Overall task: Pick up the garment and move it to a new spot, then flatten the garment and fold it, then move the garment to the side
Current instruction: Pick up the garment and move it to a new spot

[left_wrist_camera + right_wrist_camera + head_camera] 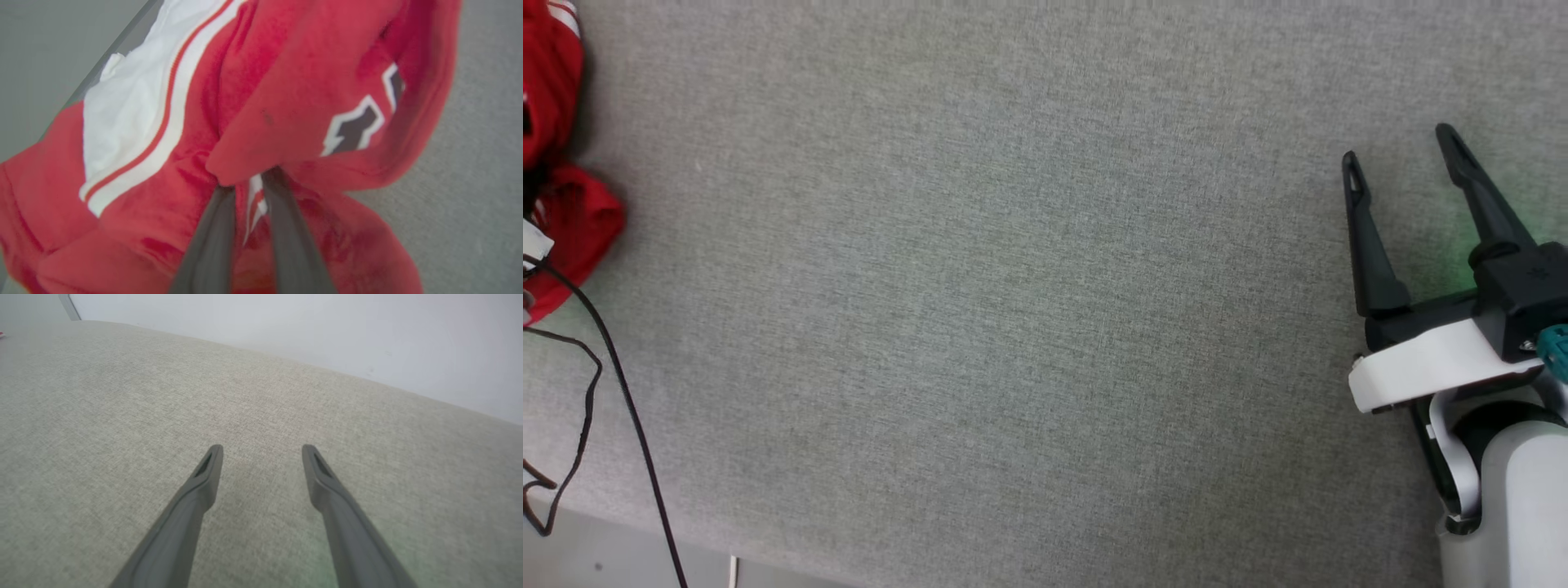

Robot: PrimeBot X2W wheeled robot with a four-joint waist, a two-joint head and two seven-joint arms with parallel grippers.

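At the far left edge of the grey cloth-covered table [1013, 286], the garment [580, 220] lies bunched in a heap, next to loose black cables [621, 384].

Step in hand: the first pick-up. In the left wrist view the left gripper [251, 181] has its two dark fingers drawn close together, a strip of red and white cloth pinched between them and a red fold draped over the tips. I take it as closed on the garment. I cannot tell whether the heap is off the table yet.

Right gripper [1398, 143]: well apart at the lower right, jaws spread wide, holding nothing and hovering over bare table.

Next move, my guess: lift and carry the heap toward the open middle of the table. The grip is on one fold only, so the rest will hang and drag. It needs a slow lift, keeping clear of the cables. The right gripper will likely be needed for spreading.

Materials:
- The garment is soft, slightly fuzzy bright red cloth, creased and rounded into lumps.
- A white sleeve end [122, 114] has red-and-white stripe trim.
- There is an angular dark mark outlined in white [355, 126].
- The table cover is a flat, fine, mottled weave with little sheen.
- The fingers are long, tapered and matt dark, with slotted tips.
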